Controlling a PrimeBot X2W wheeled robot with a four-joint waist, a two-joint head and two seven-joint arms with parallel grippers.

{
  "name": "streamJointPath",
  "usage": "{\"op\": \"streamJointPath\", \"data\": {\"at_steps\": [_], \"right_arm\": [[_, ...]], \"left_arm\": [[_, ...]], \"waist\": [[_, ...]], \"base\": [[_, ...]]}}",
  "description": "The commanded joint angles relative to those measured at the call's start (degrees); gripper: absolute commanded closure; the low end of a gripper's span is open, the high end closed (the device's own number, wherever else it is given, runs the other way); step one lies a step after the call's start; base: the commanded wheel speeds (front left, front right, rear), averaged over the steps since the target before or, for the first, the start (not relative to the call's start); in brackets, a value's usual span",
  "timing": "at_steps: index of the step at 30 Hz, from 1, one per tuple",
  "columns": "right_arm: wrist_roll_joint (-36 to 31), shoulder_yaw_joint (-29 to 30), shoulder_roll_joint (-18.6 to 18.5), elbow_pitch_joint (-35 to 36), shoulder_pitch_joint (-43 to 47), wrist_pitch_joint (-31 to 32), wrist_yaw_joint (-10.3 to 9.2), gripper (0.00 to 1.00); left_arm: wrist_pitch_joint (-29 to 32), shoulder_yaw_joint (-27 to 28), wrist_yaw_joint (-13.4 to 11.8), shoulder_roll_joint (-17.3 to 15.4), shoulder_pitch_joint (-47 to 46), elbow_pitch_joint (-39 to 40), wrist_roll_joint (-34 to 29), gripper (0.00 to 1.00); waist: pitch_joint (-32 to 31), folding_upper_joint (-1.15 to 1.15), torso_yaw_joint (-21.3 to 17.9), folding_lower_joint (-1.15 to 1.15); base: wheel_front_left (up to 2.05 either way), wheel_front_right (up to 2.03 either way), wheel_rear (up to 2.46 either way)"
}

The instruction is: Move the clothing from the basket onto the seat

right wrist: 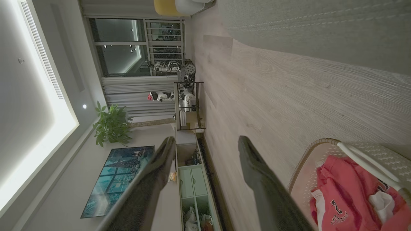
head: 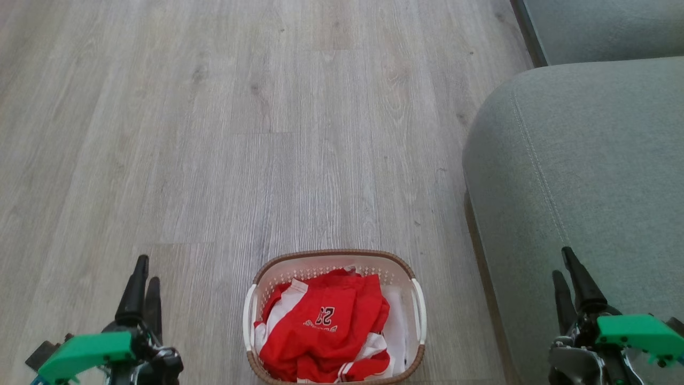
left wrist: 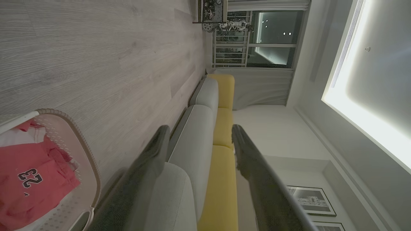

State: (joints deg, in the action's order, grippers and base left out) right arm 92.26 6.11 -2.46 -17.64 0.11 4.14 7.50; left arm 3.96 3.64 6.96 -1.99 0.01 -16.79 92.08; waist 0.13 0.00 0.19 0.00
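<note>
Indoors, on a pale grey wood-plank floor (head: 267,133); living room with lit ceiling panel (left wrist: 379,80), dark window (right wrist: 118,41) and pale curtains (right wrist: 128,93). Low and central in the head view, standing on the floor: basket (head: 334,254), near the front edge of the seat (head: 588,160) to its right, a strip of floor between; white handles on the left and right walls; near end cut off by the frame edge, so long axis not to be told. Heaped inside: clothing (head: 299,347), red jersey (head: 320,315) uppermost, its number 23 reading upside down from the head. Beyond the seat, a second grey-green cushion (head: 604,27); yellow back cushions (left wrist: 223,128); potted plant (right wrist: 110,125), wall screen (right wrist: 118,179), low cabinet (right wrist: 189,186). Left tool (head: 148,270) over the floor left of the basket, fingers apart, gripping nothing; right tool (head: 561,263) seen against the seat at lower right, fingers apart, likewise unladen.
</note>
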Motion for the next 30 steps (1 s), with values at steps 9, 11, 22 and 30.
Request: {"op": "streamJointPath", "data": {"at_steps": [9,11,22,30], "right_arm": [[-4.3,-0.8,-0.4,5.0,-2.5,-2.1,0.0,0.0],[-4.8,-0.8,-0.4,5.3,-2.5,-2.2,0.0,0.0],[-12.0,-1.7,-0.4,8.1,-2.4,-4.1,0.0,0.0],[-22.2,-2.9,-0.4,9.7,-2.3,-5.4,0.0,0.0]], "left_arm": [[-2.0,-0.3,-0.1,-0.6,-2.8,4.4,-4.0,0.0],[-2.2,-0.4,-0.1,-0.6,-2.8,4.5,-4.7,0.0],[-4.0,-1.9,0.0,-1.2,-2.9,6.6,-15.1,0.0],[-5.4,-2.9,-0.7,-1.7,-2.9,7.1,-24.4,0.0]], "waist": [[0.0,0.0,0.1,0.0],[0.0,0.0,0.1,0.0],[0.0,0.0,0.2,0.0],[-0.1,0.0,0.3,0.0]], "base": [[0.0,0.0,0.0],[0.0,0.0,0.0],[0.0,0.0,0.0],[0.0,0.0,0.0]]}}
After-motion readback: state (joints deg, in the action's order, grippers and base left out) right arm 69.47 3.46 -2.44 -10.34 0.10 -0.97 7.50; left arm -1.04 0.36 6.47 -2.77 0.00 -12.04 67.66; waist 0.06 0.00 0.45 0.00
